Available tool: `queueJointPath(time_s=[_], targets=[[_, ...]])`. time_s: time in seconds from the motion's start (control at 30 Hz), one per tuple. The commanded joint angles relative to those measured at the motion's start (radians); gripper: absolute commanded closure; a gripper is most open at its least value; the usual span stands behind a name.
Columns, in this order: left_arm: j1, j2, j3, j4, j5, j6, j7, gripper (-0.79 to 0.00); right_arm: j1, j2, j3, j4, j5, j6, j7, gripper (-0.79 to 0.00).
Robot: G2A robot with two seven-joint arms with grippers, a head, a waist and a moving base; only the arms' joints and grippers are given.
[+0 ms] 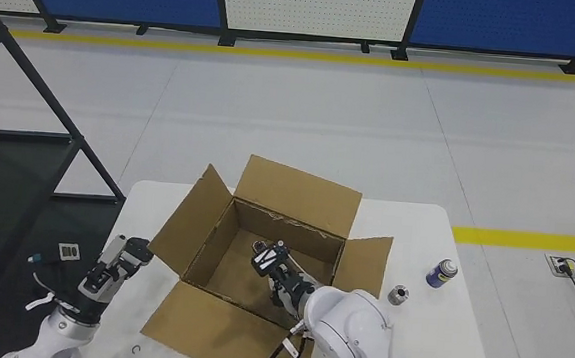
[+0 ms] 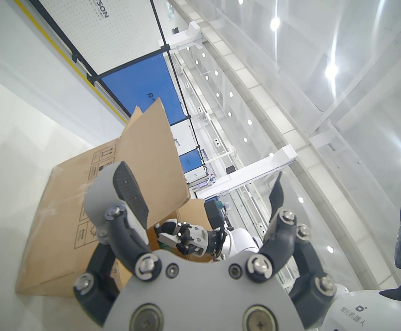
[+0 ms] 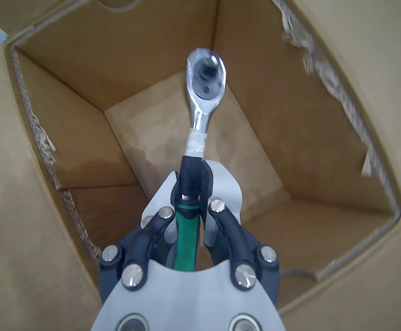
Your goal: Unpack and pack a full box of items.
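An open cardboard box (image 1: 264, 228) stands in the middle of the white table, all flaps open. My right gripper (image 3: 191, 185) is shut on the green and black handle of a ratchet wrench (image 3: 203, 87), whose chrome head points down toward the bare box floor (image 3: 175, 131). From above, the right gripper (image 1: 274, 263) is over the box's interior near its middle. My left gripper (image 2: 200, 188) is open and holds nothing; it tilts upward beside the box's outer wall (image 2: 69, 225). In the top view the left gripper (image 1: 127, 253) hangs left of the box.
A blue bottle (image 1: 442, 273) and a small dark cap-like object (image 1: 398, 295) stand on the table (image 1: 427, 329) right of the box. A black metal frame (image 1: 52, 112) rises at the left. A small dark item (image 1: 68, 252) lies at the table's left edge.
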Motion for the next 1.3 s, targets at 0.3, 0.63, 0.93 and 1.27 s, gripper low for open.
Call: queueJointPath(time_s=[0.3, 0.63, 0.93, 1.27], targets=[[0.006, -0.006, 0.034, -0.008, 0.039, -0.004, 0.023, -0.785, -0.099, 0.017, 0.035, -0.181, -0.023, -0.017, -0.113, 0.0], [0.008, -0.007, 0.0, -0.009, 0.14, -0.024, 0.109, -0.785, -0.08, 0.021, 0.04, -0.154, -0.003, -0.026, -0.086, 0.0], [0.014, 0.011, -0.042, -0.02, 0.409, -0.038, 0.011, -0.785, -0.076, 0.03, 0.075, -0.173, 0.07, -0.077, -0.069, 0.0], [0.021, 0.011, -0.015, -0.059, 0.566, -0.05, 0.075, 0.0, -0.085, 0.042, 0.099, -0.185, 0.122, -0.12, -0.07, 0.0]])
